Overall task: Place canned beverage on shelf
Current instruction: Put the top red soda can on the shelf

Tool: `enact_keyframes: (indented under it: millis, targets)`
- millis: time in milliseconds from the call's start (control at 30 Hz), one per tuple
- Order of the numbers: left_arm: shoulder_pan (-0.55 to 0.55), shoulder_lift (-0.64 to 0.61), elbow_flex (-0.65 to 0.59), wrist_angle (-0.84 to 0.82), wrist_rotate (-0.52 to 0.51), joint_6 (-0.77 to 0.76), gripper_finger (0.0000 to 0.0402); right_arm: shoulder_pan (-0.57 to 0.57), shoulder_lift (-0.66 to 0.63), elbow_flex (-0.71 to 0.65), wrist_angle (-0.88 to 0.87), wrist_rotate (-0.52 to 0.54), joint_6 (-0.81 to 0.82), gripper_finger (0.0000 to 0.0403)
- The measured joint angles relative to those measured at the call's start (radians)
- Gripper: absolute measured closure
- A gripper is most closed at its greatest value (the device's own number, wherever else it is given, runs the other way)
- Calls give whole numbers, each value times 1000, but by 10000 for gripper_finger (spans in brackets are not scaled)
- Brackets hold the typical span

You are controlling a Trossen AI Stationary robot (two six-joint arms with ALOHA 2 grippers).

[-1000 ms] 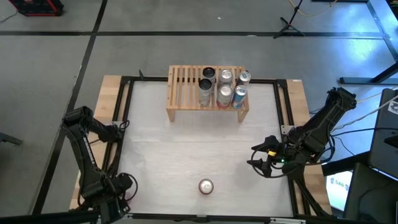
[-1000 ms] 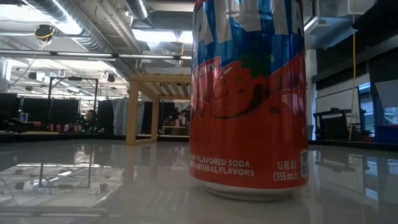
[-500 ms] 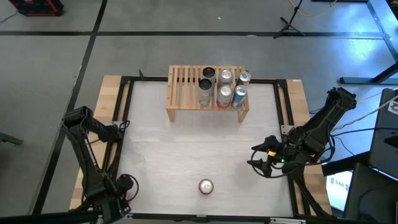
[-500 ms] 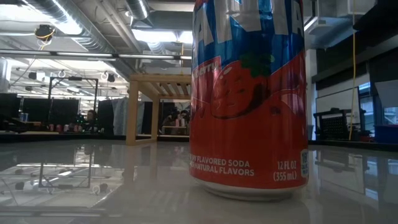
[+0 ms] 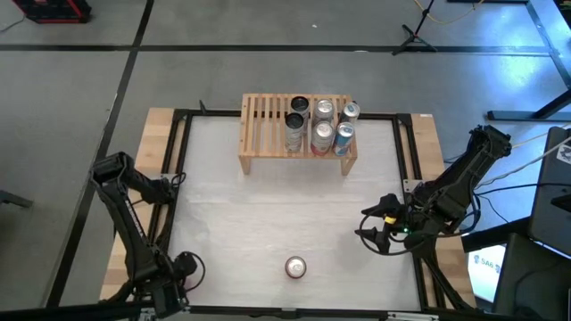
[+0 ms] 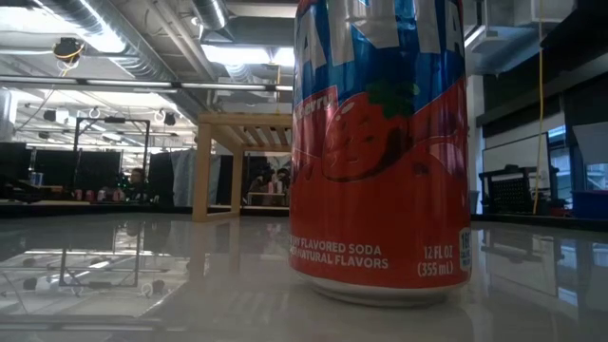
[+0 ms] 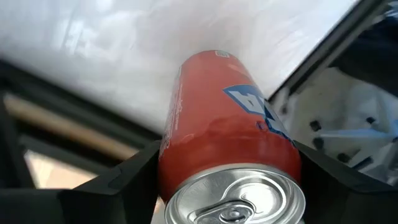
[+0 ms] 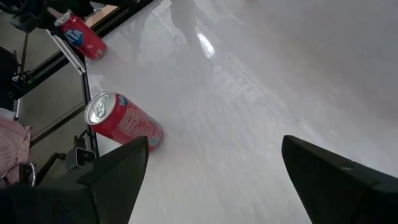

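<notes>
Altogether six metal cans (image 5: 321, 125) stand on the slatted wooden shelf (image 5: 262, 125); left gripper (image 7: 227, 180) clamps a seventh, red cylindrical can (image 7: 227, 146); right gripper (image 8: 211, 171) is apart.

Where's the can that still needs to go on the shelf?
In the high view the loose red soda can stands upright at the table's near edge, about centred, well in front of the shelf, between both arms.

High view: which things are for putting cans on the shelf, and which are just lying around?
For the job:
- shelf, with six cans on it
- table can, standing alone
- second can, at the left gripper
- right gripper, open, waiting at the table's right side

Just lying about:
- red case on the floor
- stand on the floor
</notes>
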Motion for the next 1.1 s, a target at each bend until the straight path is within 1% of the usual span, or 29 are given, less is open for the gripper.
enact_keyframes:
  millis: [133, 233, 300, 367, 467, 600, 733, 833, 1033, 1100]
  targets:
    - [62, 1, 41, -46, -6, 95, 127, 0, 0, 0, -2, -5, 0, 42]
    - [136, 1, 108, -105, -19, 224, 127, 0, 0, 0, -2, -5, 0, 42]
    - [202, 1, 163, -130, -61, 343, 127, 0, 0, 0, -2, -5, 0, 42]
    - [276, 1, 224, -141, -125, 471, 127, 0, 0, 0, -2, 0, -1, 42]
    - [401, 1, 307, -176, -206, 648, 127, 0, 0, 0, -2, 31, -1, 42]
    - [557, 1, 385, -216, -259, 852, 127, 0, 0, 0, -2, 42, -2, 42]
    - [680, 2, 411, -226, -263, 1013, 127, 0, 0, 0, 6, 42, 6, 42]
    - [745, 35, 447, -244, -245, 1127, 127, 0, 1, 0, 16, 42, 7, 42]
    - [838, 198, 607, -425, -220, 1289, 127, 0, 1, 0, 24, 52, 8, 42]
    - [861, 247, 634, -466, -209, 1339, 127, 0, 1, 0, 25, 69, 9, 42]
